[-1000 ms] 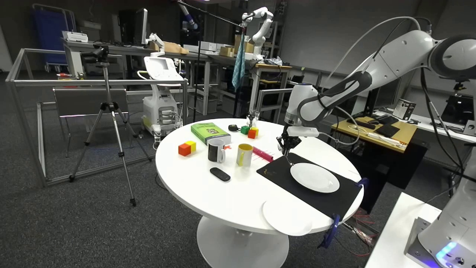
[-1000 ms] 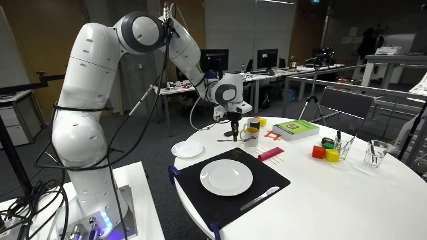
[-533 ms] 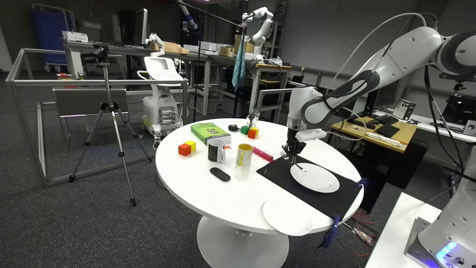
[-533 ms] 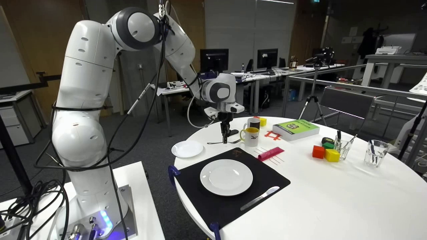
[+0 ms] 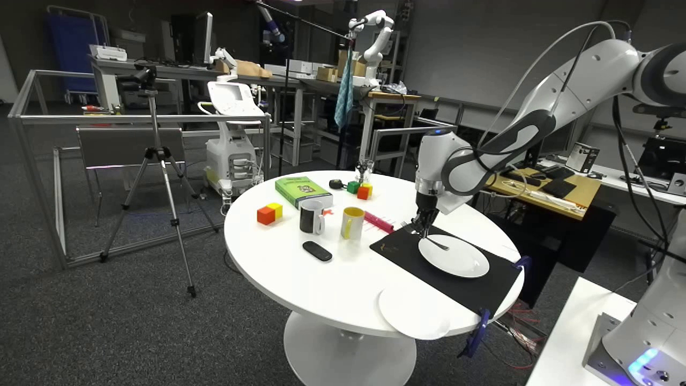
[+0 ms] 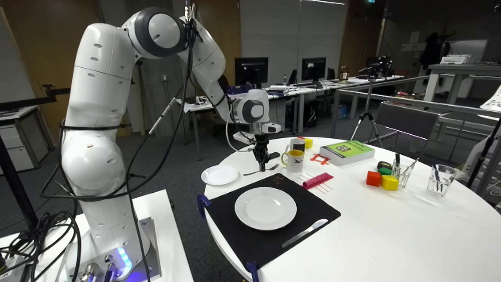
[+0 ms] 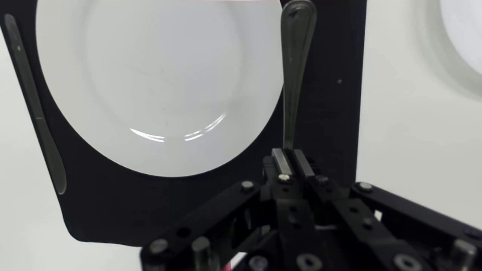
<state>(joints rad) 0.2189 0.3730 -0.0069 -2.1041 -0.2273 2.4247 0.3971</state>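
In the wrist view, the end effector [image 7: 290,155] pinches the narrow neck of a metal fork [image 7: 293,69], raised over a black mat [image 7: 327,124]. Below, a white plate [image 7: 162,75] sits on the mat, with a knife [image 7: 37,117] along its other side. Farther off, in an exterior view, a yellow-handled mug [image 6: 296,162] and a thick green book [image 6: 348,150] share the white counter [image 6: 399,227]; a tripod [image 6: 366,116] stands beyond.

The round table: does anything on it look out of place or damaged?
Yes: the white plate off the black mat seems to overhang the table in both exterior views, so it looks precarious. No damage shows.
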